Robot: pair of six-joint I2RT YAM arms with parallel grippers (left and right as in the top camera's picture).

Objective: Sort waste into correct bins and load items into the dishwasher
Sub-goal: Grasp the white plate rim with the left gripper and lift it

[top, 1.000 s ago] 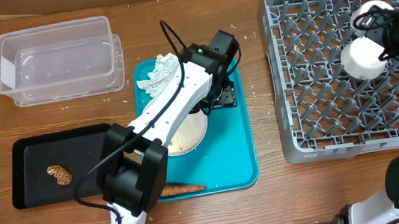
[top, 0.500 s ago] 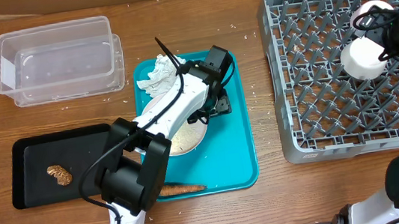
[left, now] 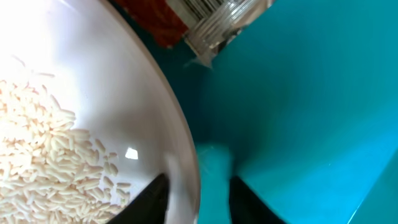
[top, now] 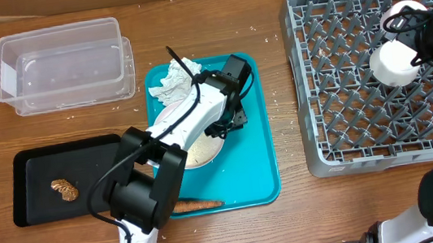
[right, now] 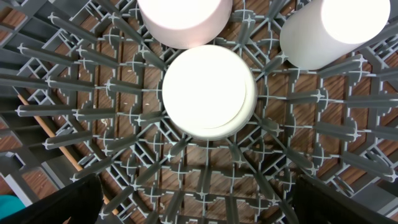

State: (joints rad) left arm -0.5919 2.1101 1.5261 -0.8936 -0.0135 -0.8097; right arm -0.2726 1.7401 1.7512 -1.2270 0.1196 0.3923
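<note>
**Plate pickup, mid-grasp.** The left fingers [left: 160, 198] stand narrow astride the right-hand rim of the large round pale pink-white plate [left: 93, 87]. One is inside over the glaze, the other outside on the teal plastic tray [top: 259, 166]. A sliver of teal shows beside the outer finger, so the pinch looks not yet made.

The plate lies mid-tray toward the tray's left edge, carrying loose white rice [left: 43, 155]. A red snack wrapper [left: 152, 18] lies at its rim just beyond the fingers.

A good lift likely calls for a deep bite on the rim, clear of the wrapper. The plate should be kept level until the rice can be tipped into a bin, and only then racked.

At the worktop's right edge, the right fingers [right: 74, 202] hang wide and empty above an upturned small white bowl [right: 208, 90] in the grey plastic pegged dish rack [top: 343, 82].
</note>
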